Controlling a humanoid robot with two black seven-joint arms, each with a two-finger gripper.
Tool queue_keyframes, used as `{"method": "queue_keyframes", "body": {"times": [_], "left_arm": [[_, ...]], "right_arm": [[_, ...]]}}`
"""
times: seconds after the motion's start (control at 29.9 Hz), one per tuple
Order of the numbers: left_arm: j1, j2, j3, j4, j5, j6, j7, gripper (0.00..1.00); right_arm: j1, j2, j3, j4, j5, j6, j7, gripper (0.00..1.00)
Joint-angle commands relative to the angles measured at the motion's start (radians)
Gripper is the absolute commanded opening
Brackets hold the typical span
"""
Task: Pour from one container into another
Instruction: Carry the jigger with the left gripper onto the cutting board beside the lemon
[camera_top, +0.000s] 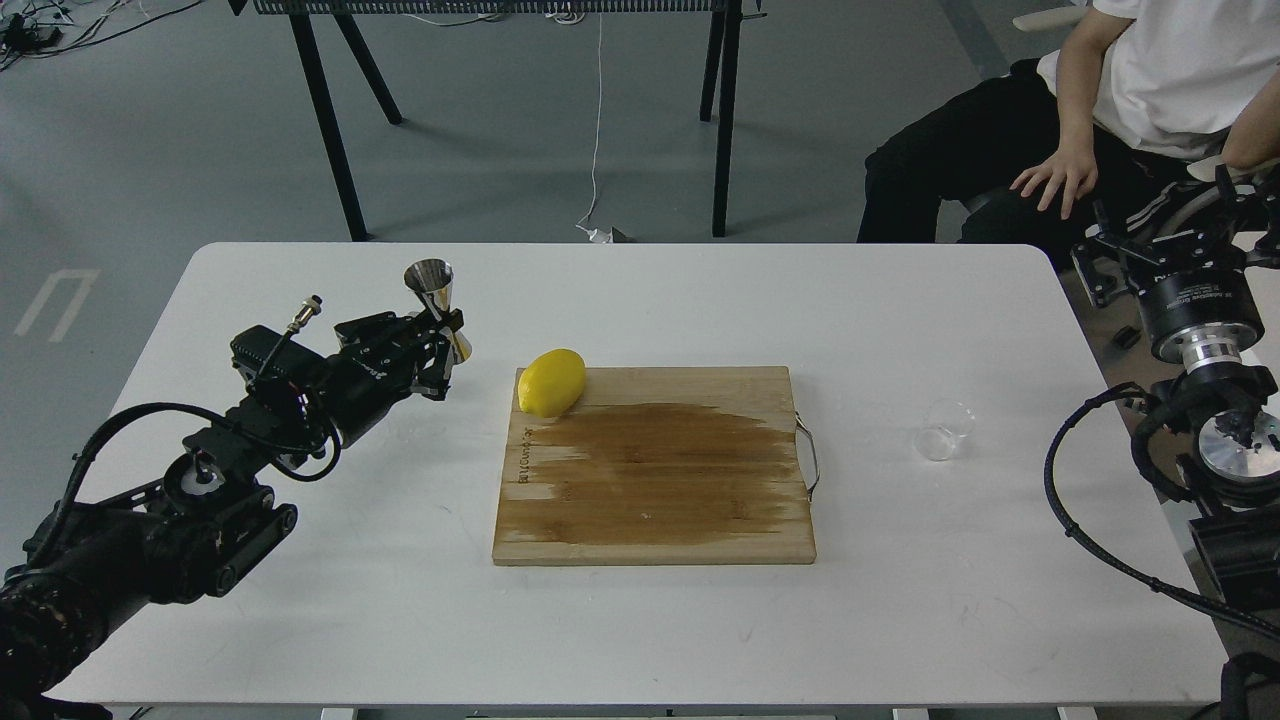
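Clear glass cup: small, colourless, round-rimmed, upright on the white table, right of the cutting board and just beyond its metal handle. Nearly lost against the tabletop; only rim and base outlines visible. Contents impossible to judge. Untouched, well apart from both arms.

Steel jigger: shiny, hourglass-shaped, upright, at the far left of the table. Left gripper closed around its narrow waist and lower cone, fingers dark against the steel. Lifted clear of the table.

Right gripper: raised off the table's right edge, seen end-on and dark, fingers open. Holding nothing visible.

Between them: wooden board with a wide dark wet patch, a lemon on its far left corner. A seated person behind the right side.

Likely risks: cup and jigger far apart, so long carries for both. A see-through cup easily misjudged in depth, knocked over or pinched off-centre by the right gripper. Narrow jigger mouth, so any misalignment means spill onto the table or board. Jigger tilting in a waist grip, shedding whatever arrives. Lemon near the jigger's path toward centre, prone to rolling if clipped.
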Motion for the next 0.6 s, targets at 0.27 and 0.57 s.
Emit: {"method": "queue_keyframes", "body": {"times": [0.27,0.57], "left_arm": [[-0.03,-0.104,0.101,-0.265,0.075,0.0,0.03,0.11],[-0.027,-0.238,0.17,-0.129,0.075,-0.006,0.055,0.1]], "right_arm": [[-0.014,-0.029,0.016,-0.003,0.0,0.0,0.0,1.0],[-0.014,-0.034,0.016,-0.005,0.0,0.0,0.0,1.0]]}}
